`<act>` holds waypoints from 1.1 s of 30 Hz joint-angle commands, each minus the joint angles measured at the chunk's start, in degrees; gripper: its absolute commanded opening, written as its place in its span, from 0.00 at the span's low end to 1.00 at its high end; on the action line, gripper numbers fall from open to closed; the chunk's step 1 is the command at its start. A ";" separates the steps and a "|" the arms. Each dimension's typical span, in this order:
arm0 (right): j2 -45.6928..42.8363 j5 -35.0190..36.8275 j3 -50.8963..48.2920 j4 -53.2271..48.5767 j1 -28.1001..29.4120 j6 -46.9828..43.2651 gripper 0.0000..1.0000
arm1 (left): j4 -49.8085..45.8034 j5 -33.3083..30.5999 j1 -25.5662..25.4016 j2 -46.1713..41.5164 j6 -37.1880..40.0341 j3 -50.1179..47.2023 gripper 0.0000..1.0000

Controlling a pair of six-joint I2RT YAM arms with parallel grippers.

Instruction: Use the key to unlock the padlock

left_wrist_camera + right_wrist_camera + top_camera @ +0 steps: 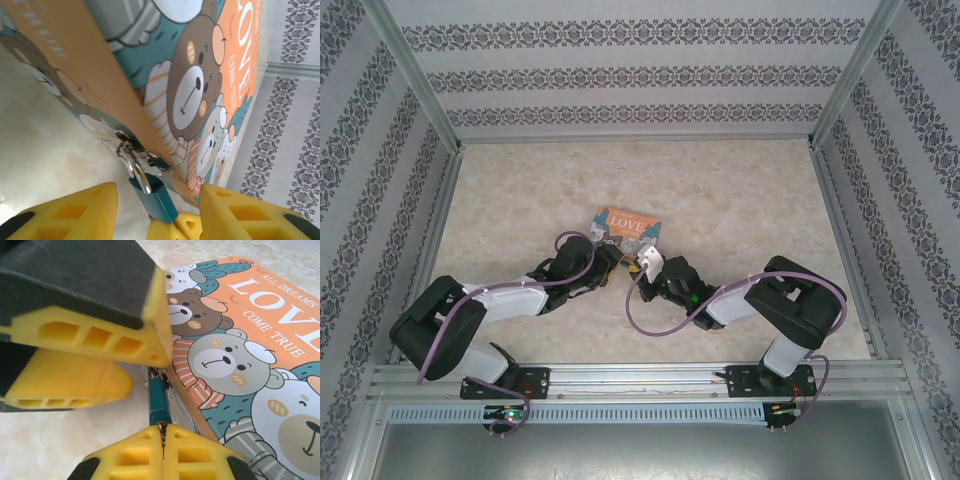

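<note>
**Right gripper's thin pinch on the key is your weak point**

Your yellow-fingered right gripper [162, 434] is closed on what looks like the tiny dark metal key [161, 427], set at the base of the small teal-bodied padlock [159, 399]. The padlock hangs from the latch on the front of the colourful bear-printed "LOVE" tin box [260, 340], which lies on the marbled beige desk [45, 150]. Your left gripper [156, 199] stands open on either side of the padlock and does not brace it. If you twist now, the padlock may turn with the key instead of opening. The key may also slip from the pinch, or the tin may slide.
</note>
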 commanded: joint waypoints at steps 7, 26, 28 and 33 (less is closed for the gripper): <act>-1.43 -2.69 -2.71 1.43 -0.30 7.75 0.00 | -21.29 -3.14 2.82 -12.99 11.05 4.13 0.51; -0.30 2.50 -1.31 -2.14 3.61 24.85 0.00 | -34.98 5.45 15.27 -18.54 30.79 9.49 0.60; -0.13 3.62 -1.24 -2.28 4.00 26.17 0.00 | -35.69 6.11 15.90 -18.12 32.57 9.81 0.60; 1.44 5.03 -0.34 -2.95 4.87 30.36 0.00 | -36.34 10.08 17.79 -16.39 35.43 10.41 0.61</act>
